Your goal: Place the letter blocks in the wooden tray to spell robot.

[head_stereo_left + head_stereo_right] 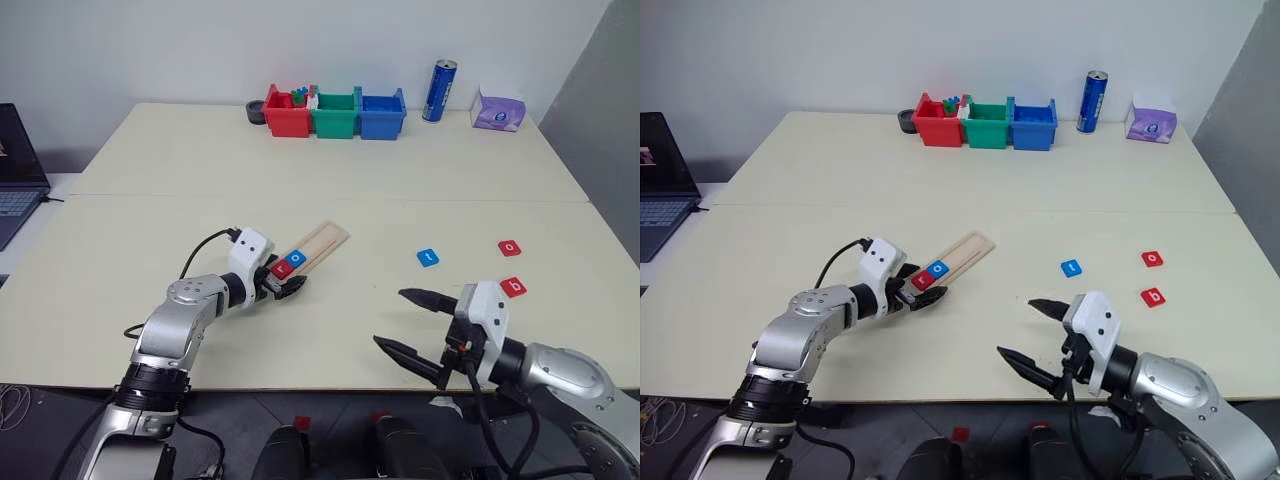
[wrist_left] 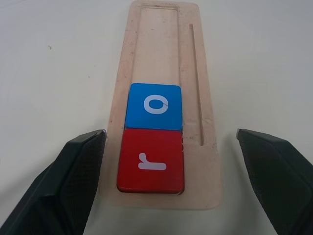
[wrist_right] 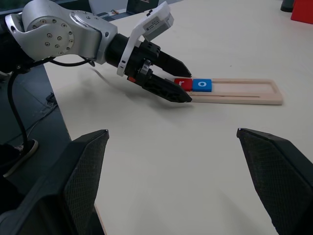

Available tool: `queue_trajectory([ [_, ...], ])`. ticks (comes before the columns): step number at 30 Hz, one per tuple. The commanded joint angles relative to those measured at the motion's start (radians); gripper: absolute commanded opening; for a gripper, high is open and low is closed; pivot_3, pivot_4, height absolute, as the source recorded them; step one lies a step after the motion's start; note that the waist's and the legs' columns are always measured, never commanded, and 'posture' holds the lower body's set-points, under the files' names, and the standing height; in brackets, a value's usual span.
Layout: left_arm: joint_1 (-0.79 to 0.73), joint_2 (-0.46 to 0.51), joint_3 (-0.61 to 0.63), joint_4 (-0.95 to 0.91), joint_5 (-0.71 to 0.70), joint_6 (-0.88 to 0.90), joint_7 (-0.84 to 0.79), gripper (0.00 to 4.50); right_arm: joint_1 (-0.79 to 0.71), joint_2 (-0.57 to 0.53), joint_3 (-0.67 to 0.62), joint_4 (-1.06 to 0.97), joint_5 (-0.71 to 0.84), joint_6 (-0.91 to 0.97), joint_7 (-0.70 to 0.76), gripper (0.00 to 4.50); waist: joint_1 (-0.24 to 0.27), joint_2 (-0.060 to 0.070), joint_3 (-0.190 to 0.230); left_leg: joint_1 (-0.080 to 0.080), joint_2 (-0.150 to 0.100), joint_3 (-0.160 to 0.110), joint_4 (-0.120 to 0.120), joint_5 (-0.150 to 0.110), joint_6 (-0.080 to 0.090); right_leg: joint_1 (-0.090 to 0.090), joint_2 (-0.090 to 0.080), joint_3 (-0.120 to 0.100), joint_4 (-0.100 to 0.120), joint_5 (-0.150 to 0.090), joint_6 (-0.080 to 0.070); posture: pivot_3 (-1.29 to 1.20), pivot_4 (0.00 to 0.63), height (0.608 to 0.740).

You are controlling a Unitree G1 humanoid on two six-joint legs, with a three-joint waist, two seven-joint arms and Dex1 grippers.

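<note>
The wooden tray (image 1: 325,240) lies at an angle on the table in front of me. A red letter block "r" (image 2: 150,164) sits at its near end, with a blue "o" (image 2: 154,105) touching it just beyond. My left gripper (image 2: 170,133) is open, one finger on each side of the tray's near end, and holds nothing. Three loose blocks lie to the right: a blue "t" (image 1: 428,257), a red "o" (image 1: 510,247) and a red "b" (image 1: 513,287). My right gripper (image 1: 390,317) hangs open and empty near the table's front edge, short of the loose blocks.
Red (image 1: 286,118), green (image 1: 335,120) and blue (image 1: 382,118) plastic bins stand in a row at the far edge, a small black round thing (image 1: 256,112) beside them. Further right are a blue can (image 1: 439,90) and a purple tissue pack (image 1: 499,110). A laptop (image 1: 15,170) sits far left.
</note>
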Motion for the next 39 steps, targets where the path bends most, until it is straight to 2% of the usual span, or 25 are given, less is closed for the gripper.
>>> queue_trajectory([
  [1,-0.008,0.011,-0.025,0.026,0.021,0.016,-0.008,4.50,-0.001,-0.001,-0.008,-0.039,0.006,-0.020,-0.002,4.46,0.001,0.000,0.000,0.000,0.000,0.000,0.000,0.000,0.000,0.000,0.000,0.000,0.000,0.000,0.000,0.00,0.150,0.740],
  [8,-0.005,0.012,-0.040,0.041,0.033,0.037,-0.018,4.50,-0.003,0.001,-0.004,-0.043,0.010,-0.017,-0.008,4.46,0.001,0.000,-0.001,0.001,0.000,0.000,0.000,0.000,0.000,0.001,0.000,0.000,0.000,0.000,0.000,0.00,0.150,0.740],
  [11,0.001,0.011,-0.038,0.042,0.031,0.043,-0.018,3.93,-0.009,0.002,-0.005,-0.044,0.014,-0.014,-0.010,4.50,0.001,0.000,-0.001,0.001,0.000,0.000,0.000,0.000,0.000,0.001,0.000,0.000,0.000,0.000,0.000,0.00,0.150,0.740],
  [18,0.002,0.012,-0.030,0.034,0.035,0.035,-0.022,1.92,-0.020,0.003,-0.002,-0.039,0.016,-0.013,-0.009,4.50,0.001,0.000,-0.001,0.001,0.000,0.000,0.000,0.000,0.000,0.001,0.000,0.000,0.000,0.000,0.000,0.00,0.150,0.740],
  [20,0.003,0.011,-0.028,0.032,0.034,0.033,-0.023,1.47,-0.023,0.005,0.001,-0.037,0.015,-0.014,-0.009,4.50,0.001,0.000,-0.001,0.001,0.000,0.000,0.000,0.000,0.000,0.001,0.000,0.000,0.000,0.000,0.000,0.00,0.150,0.740],
  [29,0.011,0.016,-0.027,0.024,0.031,0.016,-0.033,1.47,-0.034,0.010,0.010,-0.031,0.010,-0.013,-0.009,4.50,0.001,0.000,-0.001,0.001,0.000,0.000,0.000,0.000,0.000,0.001,0.000,0.000,0.000,0.000,0.000,0.00,0.150,0.740],
  [31,0.010,0.007,-0.010,0.024,0.014,0.025,-0.033,2.19,-0.036,0.010,0.012,-0.031,0.011,-0.012,-0.009,4.50,0.001,0.000,-0.001,0.001,0.000,0.000,0.000,0.000,0.000,0.001,0.000,0.000,0.000,0.000,0.000,0.00,0.150,0.740],
  [39,0.017,-0.019,0.049,0.001,-0.021,-0.019,0.005,4.46,-0.036,0.006,0.011,-0.030,0.015,-0.007,-0.007,4.50,0.001,0.000,-0.001,0.001,0.000,0.000,0.000,0.000,0.000,0.001,0.000,0.000,0.000,0.000,0.001,0.00,0.150,0.740],
])
